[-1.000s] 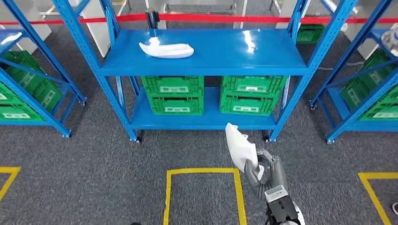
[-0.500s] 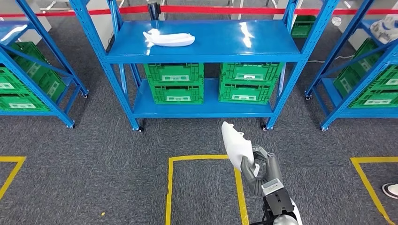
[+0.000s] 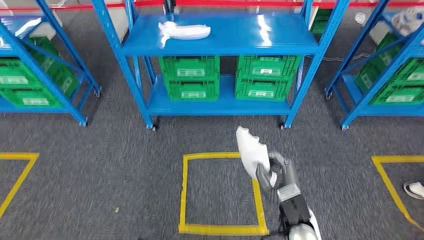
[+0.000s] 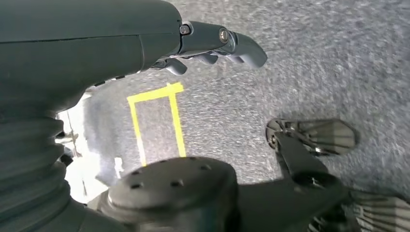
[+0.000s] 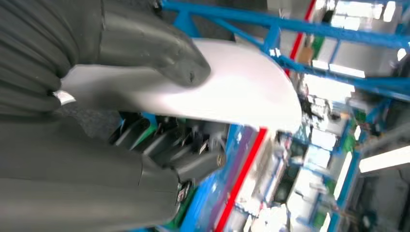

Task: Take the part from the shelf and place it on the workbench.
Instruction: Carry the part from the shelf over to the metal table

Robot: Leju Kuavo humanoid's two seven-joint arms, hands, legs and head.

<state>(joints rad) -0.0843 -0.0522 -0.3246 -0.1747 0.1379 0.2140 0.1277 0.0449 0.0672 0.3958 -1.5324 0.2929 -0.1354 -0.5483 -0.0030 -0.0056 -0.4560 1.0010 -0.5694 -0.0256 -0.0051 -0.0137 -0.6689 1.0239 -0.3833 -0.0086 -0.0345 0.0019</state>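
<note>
Grey carpet [image 3: 115, 165] floor marked with yellow tape square [image 3: 220, 192]. Right hand [image 3: 275, 175] raised at near right, gripping white part [image 3: 251, 152] upright between thumb and fingers, above the square's right edge. Left hand [image 4: 212, 46] hangs over the floor, fingers curled in on nothing. Far: blue shelf [image 3: 220, 42] with second white part [image 3: 184, 32] on top, green crates [image 3: 227, 77] below; open carpet between

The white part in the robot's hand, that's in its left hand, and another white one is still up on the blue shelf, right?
Not quite: its right hand holds the white part, as the head view shows. The other white part does lie on the blue shelf.
</note>
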